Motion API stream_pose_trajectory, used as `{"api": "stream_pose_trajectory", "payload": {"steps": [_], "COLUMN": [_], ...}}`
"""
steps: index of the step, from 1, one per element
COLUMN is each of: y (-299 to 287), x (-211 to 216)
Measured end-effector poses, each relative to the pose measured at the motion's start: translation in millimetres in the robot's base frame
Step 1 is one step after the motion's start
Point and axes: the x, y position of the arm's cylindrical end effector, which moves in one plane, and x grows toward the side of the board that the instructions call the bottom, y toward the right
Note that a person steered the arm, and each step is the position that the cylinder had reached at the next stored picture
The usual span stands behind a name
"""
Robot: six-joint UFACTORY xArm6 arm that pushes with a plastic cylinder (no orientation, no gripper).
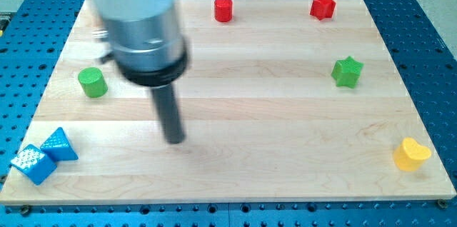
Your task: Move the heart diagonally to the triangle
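Note:
A yellow heart (pixel 411 154) lies near the board's right edge, low in the view. A blue triangle (pixel 59 144) lies at the lower left, touching a blue cube (pixel 32 163) just below and left of it. My tip (pixel 175 139) rests on the board left of centre, well right of the blue triangle and far left of the yellow heart, touching no block.
A green cylinder (pixel 92 82) sits at the left. A red cylinder (pixel 224 9) and a red star-like block (pixel 323 6) sit along the top edge. A green star (pixel 347 71) sits at the right. The wooden board (pixel 250 113) lies on a blue perforated table.

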Motion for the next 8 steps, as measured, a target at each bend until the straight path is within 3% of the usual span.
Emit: {"api": "stream_pose_trajectory", "payload": {"steps": [4,5,6,7,8], "y": [338,375,371,315,306], "x": [-5,37,78,67,20]}}
